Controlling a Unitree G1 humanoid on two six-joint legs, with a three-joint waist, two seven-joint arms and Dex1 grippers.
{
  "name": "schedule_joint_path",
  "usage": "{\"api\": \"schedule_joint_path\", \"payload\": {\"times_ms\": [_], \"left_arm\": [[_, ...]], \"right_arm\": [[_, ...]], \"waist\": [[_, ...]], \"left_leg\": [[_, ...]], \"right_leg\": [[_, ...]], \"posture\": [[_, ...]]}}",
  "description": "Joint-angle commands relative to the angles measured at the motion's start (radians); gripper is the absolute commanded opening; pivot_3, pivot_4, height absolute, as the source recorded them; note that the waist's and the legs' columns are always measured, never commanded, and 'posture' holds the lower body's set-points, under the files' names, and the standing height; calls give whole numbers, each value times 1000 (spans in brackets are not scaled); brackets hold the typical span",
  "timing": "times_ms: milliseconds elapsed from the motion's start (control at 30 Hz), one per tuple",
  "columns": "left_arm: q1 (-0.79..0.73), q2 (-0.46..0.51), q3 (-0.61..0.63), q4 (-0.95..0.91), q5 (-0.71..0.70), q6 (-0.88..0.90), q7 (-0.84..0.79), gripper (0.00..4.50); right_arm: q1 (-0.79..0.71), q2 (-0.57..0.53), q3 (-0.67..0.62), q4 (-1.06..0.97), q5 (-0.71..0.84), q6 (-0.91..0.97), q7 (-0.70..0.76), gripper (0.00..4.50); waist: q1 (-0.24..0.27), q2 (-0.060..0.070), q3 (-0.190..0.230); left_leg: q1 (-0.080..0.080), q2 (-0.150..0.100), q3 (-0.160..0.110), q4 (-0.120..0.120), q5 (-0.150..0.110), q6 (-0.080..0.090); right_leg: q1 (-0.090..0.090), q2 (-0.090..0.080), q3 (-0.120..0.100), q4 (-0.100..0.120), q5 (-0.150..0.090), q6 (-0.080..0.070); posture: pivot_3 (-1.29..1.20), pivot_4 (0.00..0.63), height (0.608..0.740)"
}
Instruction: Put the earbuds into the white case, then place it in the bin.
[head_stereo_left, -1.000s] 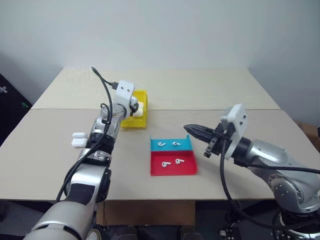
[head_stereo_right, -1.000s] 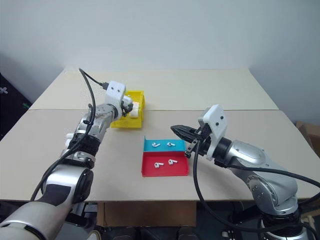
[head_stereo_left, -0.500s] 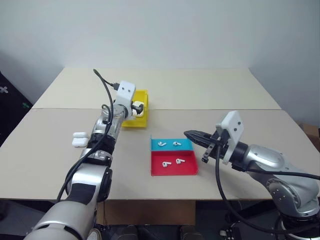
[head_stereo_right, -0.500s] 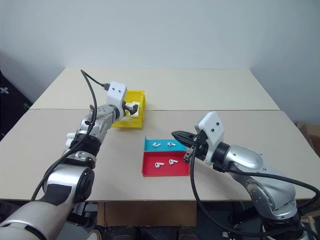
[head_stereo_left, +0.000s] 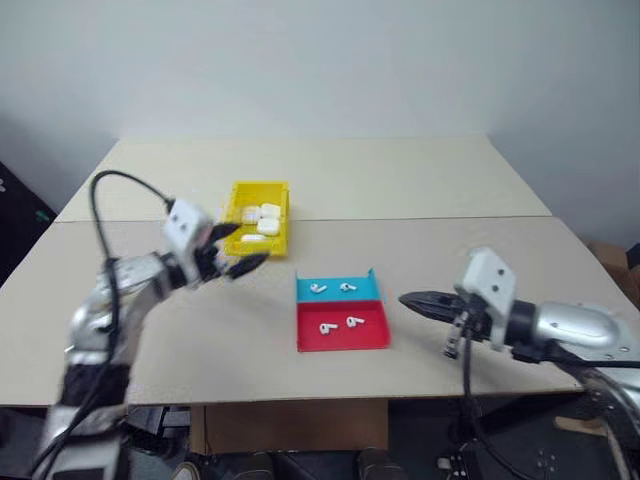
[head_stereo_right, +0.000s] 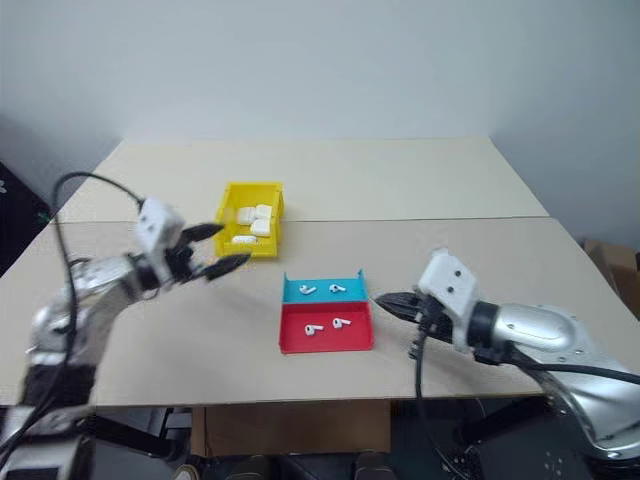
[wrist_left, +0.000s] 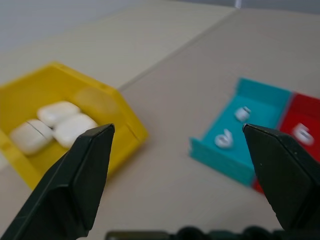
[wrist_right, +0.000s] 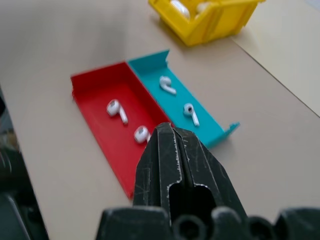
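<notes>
Left gripper (head_stereo_right: 212, 253) raised above table, fingers spread wide, nothing between them, pointing forward and rightward, arm bent at left side. Right gripper (head_stereo_right: 385, 301) low, fingers pressed together, empty, pointing leftward, forearm extended.

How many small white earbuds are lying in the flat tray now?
4: two tiny glossy white earbuds in the blue half of the tray, two in the red half.

Head stereo pair looks forward and down over the table (head_stereo_left: 400, 190). Both wrist cameras sit low and close, sharing the yellow bin (wrist_left: 115, 107) and the tray (wrist_right: 150, 100).
</notes>
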Motion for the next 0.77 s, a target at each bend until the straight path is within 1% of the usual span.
{"api": "schedule_joint_path", "payload": {"times_ms": [33, 67, 133, 200, 267, 333, 400, 567, 700, 767], "left_arm": [[104, 103, 100, -69, -65, -46, -153, 4454], [148, 135, 122, -76, -65, -58, -182, 4454], [231, 190, 173, -91, -71, -69, -232, 4454], [298, 242, 227, -107, -115, -15, -282, 4454], [360, 271, 292, -126, -176, 28, -334, 4454], [390, 278, 332, -145, -202, 35, -343, 4454], [398, 283, 346, -154, -211, 45, -333, 4454], [390, 281, 368, -168, -232, 59, -305, 4454], [402, 273, 378, -173, -241, 56, -302, 4454], [412, 277, 376, -175, -240, 55, -305, 4454]], "right_arm": [[30, -57, -115, 49, -43, -166, 148, 0], [37, -79, -136, 77, -55, -196, 186, 0], [50, -121, -174, 133, -85, -257, 257, 0], [64, -163, -197, 176, -105, -306, 327, 0], [91, -205, -219, 192, -115, -316, 391, 0], [112, -217, -238, 197, -123, -350, 432, 0], [117, -209, -244, 195, -128, -372, 441, 0], [90, -179, -218, 192, -101, -340, 409, 0], [79, -173, -211, 189, -106, -335, 403, 0], [67, -168, -214, 188, -82, -314, 403, 0]], "waist": [[1, 0, 0], [2, 0, 0], [3, 0, 0], [3, 0, 0], [3, 0, 0], [5, 0, 0], [5, 0, 0], [4, 0, 0], [1, 0, 0], [1, 0, 0]], "left_leg": [[1, 0, 0, 0, 0, 0], [2, 0, 0, 0, 0, 0], [3, 0, 1, 0, 0, 0], [4, 1, 2, 0, 0, 0], [3, 1, 2, 0, 0, 0], [3, 1, 3, 0, 0, 0], [3, 1, 3, 0, 0, 0], [3, 1, 3, 0, 0, 0], [4, 1, 3, 0, 0, 0], [4, 1, 3, 0, 0, 0]], "right_leg": [[1, 0, 0, 0, -2, 3], [2, 0, 0, 0, -2, 3], [2, 0, 0, 0, -5, -2], [2, -1, 0, 0, -6, -3], [2, -1, 0, 0, -6, -4], [1, -1, 0, 0, -7, -4], [1, -1, 0, 0, -7, -3], [1, -1, 0, 1, -7, -4], [1, -1, 1, 1, -7, -3], [1, -1, 1, 1, -7, -3]], "posture": [[0, 150, 740], [0, 150, 740], [0, 150, 740], [0, 150, 740], [0, 150, 740], [0, 150, 740], [0, 150, 740], [0, 150, 740], [0, 150, 740], [0, 150, 740]]}}
